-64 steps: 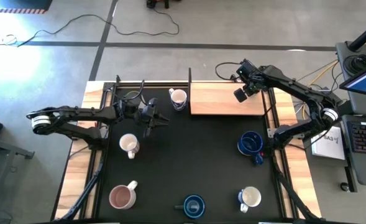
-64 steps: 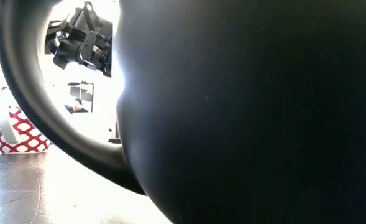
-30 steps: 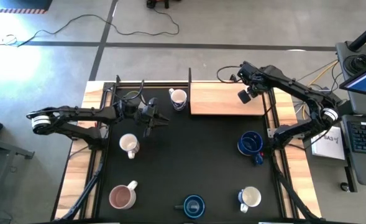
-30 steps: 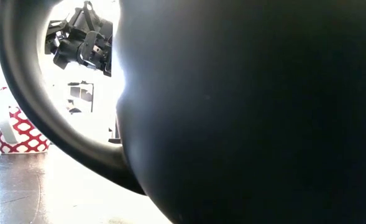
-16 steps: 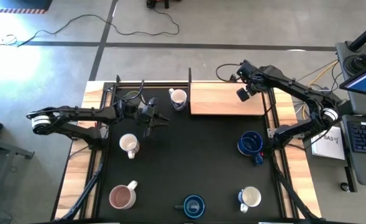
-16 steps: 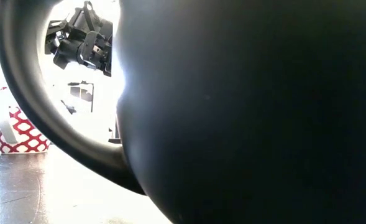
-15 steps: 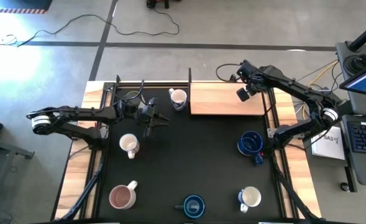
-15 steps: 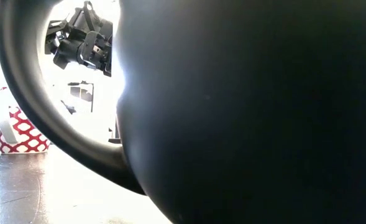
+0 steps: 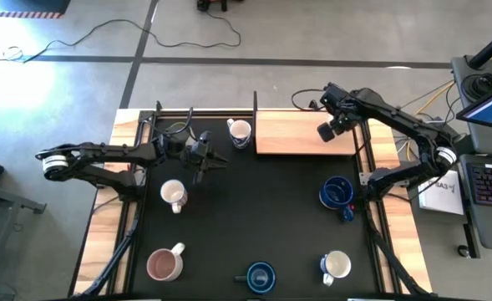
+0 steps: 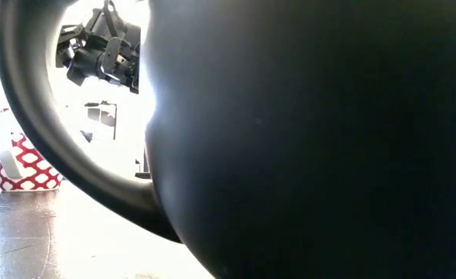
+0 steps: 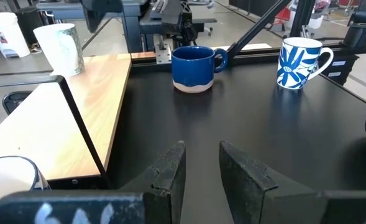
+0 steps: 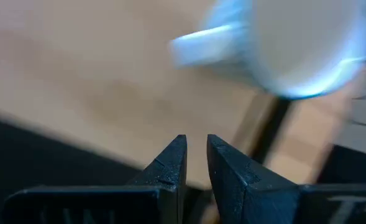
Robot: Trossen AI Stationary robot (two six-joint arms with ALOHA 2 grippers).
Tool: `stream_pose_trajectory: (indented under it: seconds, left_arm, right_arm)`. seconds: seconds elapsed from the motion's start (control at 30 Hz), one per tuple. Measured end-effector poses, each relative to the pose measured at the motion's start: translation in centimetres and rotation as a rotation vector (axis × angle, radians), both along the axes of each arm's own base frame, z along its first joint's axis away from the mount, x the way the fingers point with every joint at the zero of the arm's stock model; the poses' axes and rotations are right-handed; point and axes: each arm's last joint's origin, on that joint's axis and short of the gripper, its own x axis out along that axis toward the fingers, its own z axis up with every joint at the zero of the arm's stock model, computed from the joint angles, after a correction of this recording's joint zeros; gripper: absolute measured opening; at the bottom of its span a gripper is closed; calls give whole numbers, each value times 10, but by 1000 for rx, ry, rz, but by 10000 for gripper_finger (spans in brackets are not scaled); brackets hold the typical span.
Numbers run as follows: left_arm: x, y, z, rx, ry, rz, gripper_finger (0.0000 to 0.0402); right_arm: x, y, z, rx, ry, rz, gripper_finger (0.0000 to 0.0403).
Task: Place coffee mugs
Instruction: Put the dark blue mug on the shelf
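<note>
Several mugs stand on their bases on the black mat: a white one (image 9: 239, 131) by the far edge, a white one (image 9: 173, 195), a pink one (image 9: 164, 265), a dark blue one (image 9: 261, 277) at the near edge, a blue one (image 9: 336, 193) and a white-and-blue one (image 9: 336, 266). Another white mug (image 11: 59, 46) stands on the wooden board; it shows blurred in the right wrist view (image 12: 301, 43). My right gripper (image 9: 326, 130) (image 12: 194, 146) hovers over that board's right end, fingers a narrow gap apart, holding nothing. My left gripper (image 9: 215, 160) (image 11: 201, 165) waits open above the mat's far left part.
The wooden board (image 9: 296, 138) lies raised along the mat's far right edge. The near dark blue mug (image 10: 313, 139) fills the low view; through its handle my left gripper (image 10: 96, 54) shows. The mat's middle (image 9: 262, 201) is bare. A desk with a keyboard (image 9: 488, 184) stands right of the table.
My right gripper has shifted slightly back and forth over the board's right end. The mugs and my left arm have stayed put.
</note>
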Motion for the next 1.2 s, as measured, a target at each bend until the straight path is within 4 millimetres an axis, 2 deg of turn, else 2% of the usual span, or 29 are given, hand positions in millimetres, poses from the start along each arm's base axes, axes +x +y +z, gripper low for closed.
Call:
stream_pose_trajectory:
  seconds: [0.2, 0.47, 0.7, 0.93, 1.2]
  left_arm:
    - [2, -6, 0, 15, -6, -30, 80]
    - [5, -14, 1, 26, -11, -71, 80]
    - [7, -23, 2, 34, -25, -103, 80]
    - [8, -24, 3, 37, -31, -107, 80]
    - [8, -25, 3, 44, -32, -113, 80]
  right_arm:
    - [13, 26, -7, 120, -11, 27, 52]
    - [29, 63, -6, 177, -6, 83, 54]
    - [44, 96, -7, 270, -53, 100, 92]
    - [53, 130, -7, 390, -86, 29, 137]
    - [57, 168, -9, 409, -62, -35, 139]
